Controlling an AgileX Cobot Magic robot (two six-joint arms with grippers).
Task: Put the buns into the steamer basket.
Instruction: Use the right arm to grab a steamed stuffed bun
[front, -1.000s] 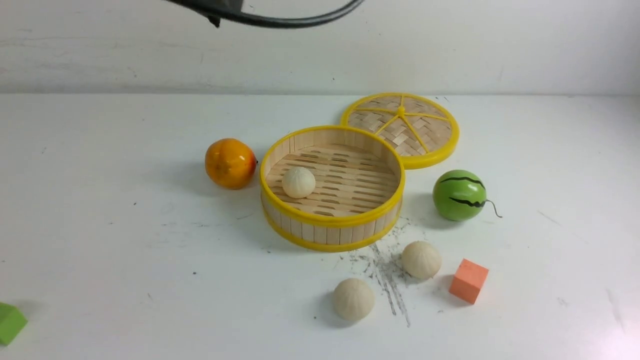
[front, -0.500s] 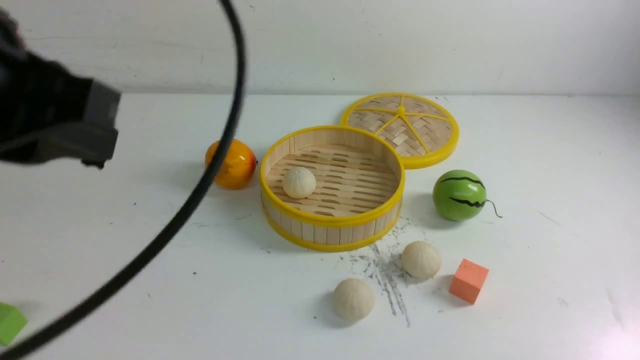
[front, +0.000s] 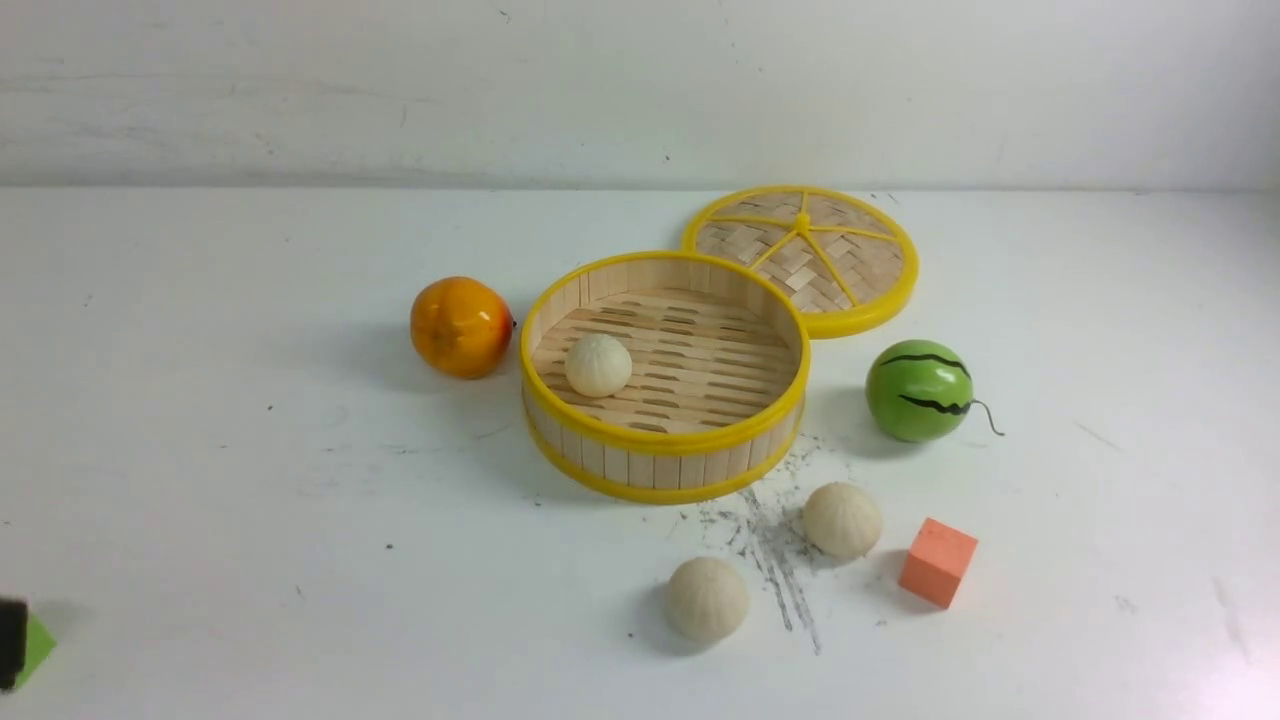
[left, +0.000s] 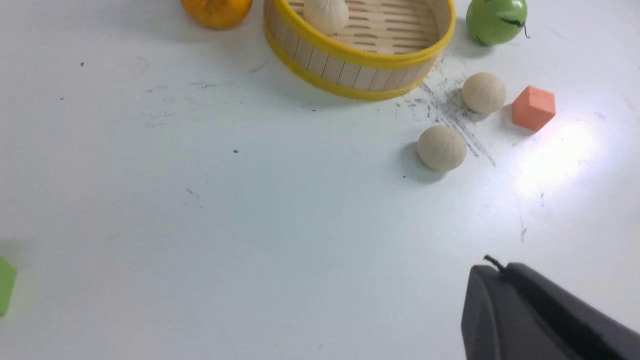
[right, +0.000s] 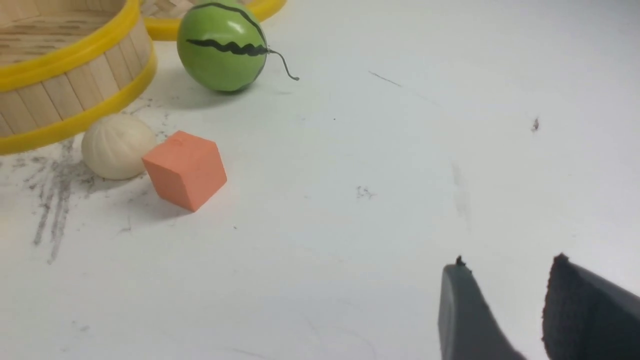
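The steamer basket (front: 662, 440) stands mid-table with one bun (front: 598, 365) on its slatted floor. Two more buns lie on the table in front of it, one nearer the basket (front: 842, 520) and one closer to me (front: 707, 598). My left gripper (left: 494, 268) is shut and empty, high over bare table well short of the buns (left: 442, 148); only a dark sliver of it (front: 10, 630) shows at the front view's left edge. My right gripper (right: 509, 261) is open and empty, off to the right of the orange-pink cube, with a bun (right: 117, 146) beyond it.
An orange fruit (front: 460, 326) sits left of the basket, a green watermelon ball (front: 919, 390) to its right and the woven lid (front: 800, 255) behind it. An orange-pink cube (front: 937, 561) lies beside the right bun. A green block (front: 38, 645) sits at the near left edge.
My left arm and its cable swept down across the front view's left side and almost out of it, and its jaws closed. The buns, basket and right gripper have not moved.
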